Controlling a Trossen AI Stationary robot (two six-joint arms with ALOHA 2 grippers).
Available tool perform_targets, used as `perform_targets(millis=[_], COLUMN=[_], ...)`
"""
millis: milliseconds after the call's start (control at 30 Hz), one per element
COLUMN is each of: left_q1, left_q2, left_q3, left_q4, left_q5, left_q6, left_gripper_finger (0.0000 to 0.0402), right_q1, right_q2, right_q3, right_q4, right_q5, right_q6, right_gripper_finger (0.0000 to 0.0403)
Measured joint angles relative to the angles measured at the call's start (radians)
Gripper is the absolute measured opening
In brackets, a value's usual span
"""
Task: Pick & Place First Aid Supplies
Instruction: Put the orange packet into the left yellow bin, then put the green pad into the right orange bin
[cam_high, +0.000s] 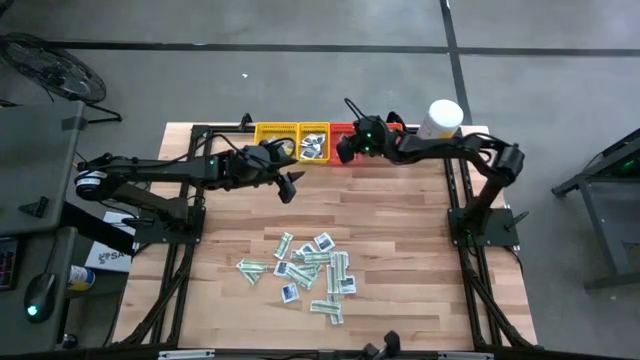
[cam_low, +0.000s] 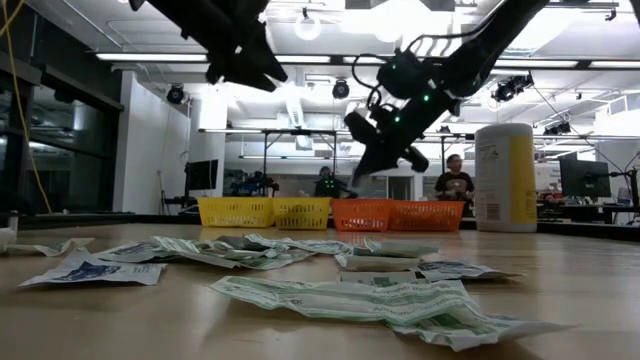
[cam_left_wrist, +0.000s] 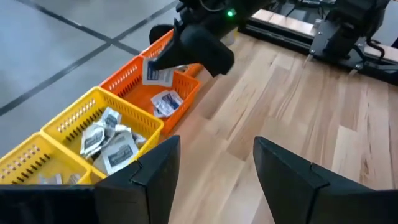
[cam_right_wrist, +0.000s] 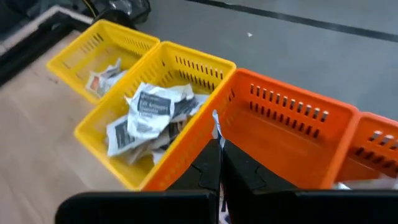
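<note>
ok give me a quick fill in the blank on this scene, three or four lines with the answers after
1. The right gripper holds a packet above the ____ tray.
2. The left gripper hangs over the table with its jaws ____.
3. The white-and-yellow canister stands at the row's ____ end in the high view.
4. The loose packets lie on the ____.

Missing words: orange; open; right; table

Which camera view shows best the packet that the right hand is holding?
The left wrist view: the packet hangs from the right hand over the orange tray. The right wrist view shows only its edge; the other views hardly show it.
</note>
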Motion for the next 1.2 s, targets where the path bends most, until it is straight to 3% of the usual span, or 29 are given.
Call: perform_targets(millis=[433,900,1200], left_q1=[0.000,0.000,0.000], left_q2=[0.000,0.000,0.002], left_q3=[0.000,0.000,-0.006], left_q4=[-0.053,-0.066,-0.139], left_q5=[0.000,0.001,0.038], left_q6=[-0.062,-0.078,-0.111], left_gripper_finger=[0.0202,0.0202,0.0202], right_q1=[-0.026,-0.038,-0.018], right_q2=[0.062,0.051,-0.054], right_q3=[0.001,0.001,0.001], right_q4=[0.015,0.013,0.005], right_q5=[0.009,-0.102,-0.186], right_q6=[0.014,0.033,-0.046], right_gripper_finger=[0.0009,0.0138,0.0150])
